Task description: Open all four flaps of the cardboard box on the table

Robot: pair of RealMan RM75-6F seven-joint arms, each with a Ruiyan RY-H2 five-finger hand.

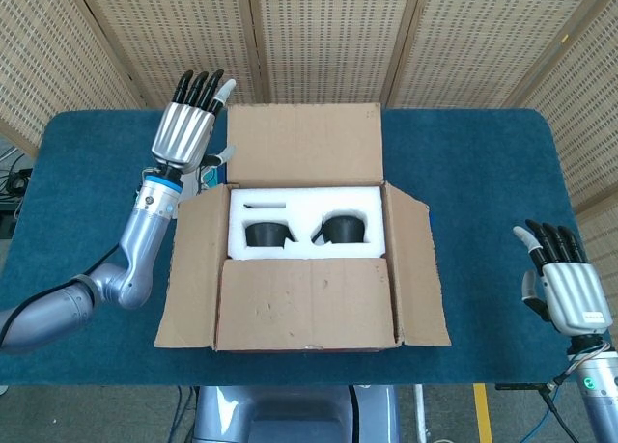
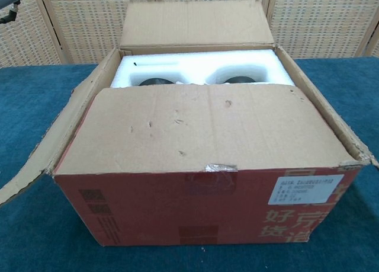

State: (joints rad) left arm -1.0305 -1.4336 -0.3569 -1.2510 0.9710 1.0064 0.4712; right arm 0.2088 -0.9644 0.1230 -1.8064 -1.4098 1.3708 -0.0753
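Blue table [image 1: 473, 173]: my left hand [image 1: 185, 132] spread, holding nothing beside box's [image 1: 304, 269] far flap [image 1: 304, 144]; right hand [image 1: 565, 289] likewise, near-right corner.

The cardboard box [image 2: 201, 165] carries the only writing, all on its red front face as the chest view shows it; at the lower right of that face, large pale Chinese characters [image 2: 299, 224] in two rows, of which 好 and 宗 can be made out in the upper row, the lower row near the box's bottom edge; just above them a white label [image 2: 305, 189] with several lines of small dark print, too fine to read; the head view shows no legible text.
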